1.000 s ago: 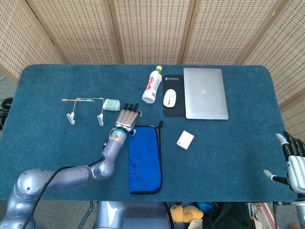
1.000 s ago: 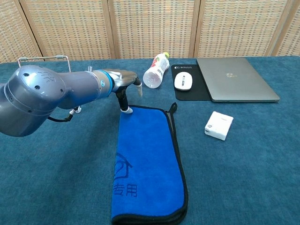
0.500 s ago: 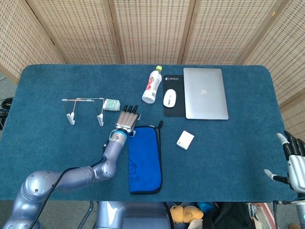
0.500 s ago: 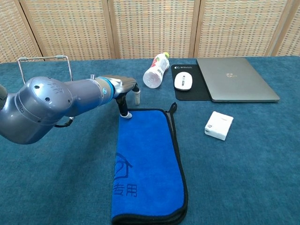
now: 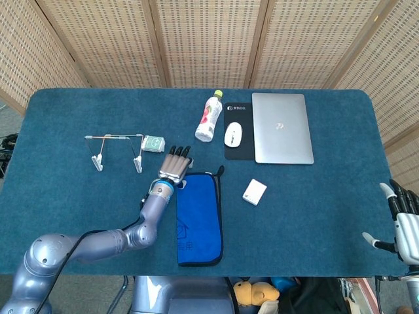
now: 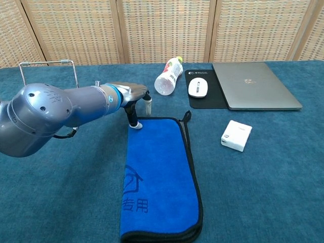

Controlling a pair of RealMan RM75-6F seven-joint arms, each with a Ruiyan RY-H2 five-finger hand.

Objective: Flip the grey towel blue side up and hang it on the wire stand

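The towel [image 5: 200, 218] [image 6: 159, 174] lies flat and folded near the table's front edge, blue side up with a dark trim. My left hand [image 5: 174, 166] [image 6: 132, 96] hovers at its far left corner, fingers stretched out flat and a fingertip [image 6: 134, 124] touching the towel's far edge; it holds nothing. The wire stand [image 5: 116, 149] [image 6: 48, 68] stands to the left of the hand, bare. My right hand [image 5: 404, 221] shows only in the head view, at the right front edge of the table, fingers spread and empty.
A plastic bottle [image 5: 209, 117] [image 6: 168, 76] lies behind the towel. A mouse [image 5: 234, 134] on a black pad [image 5: 239, 154] and a closed laptop [image 5: 281, 127] sit at the back right. A small white box [image 5: 255, 191] lies right of the towel, a small green packet [image 5: 154, 143] beside the stand.
My left hand has lowered slightly at the towel's far left corner. The towel's corner has come down slightly; the right hand has not moved.
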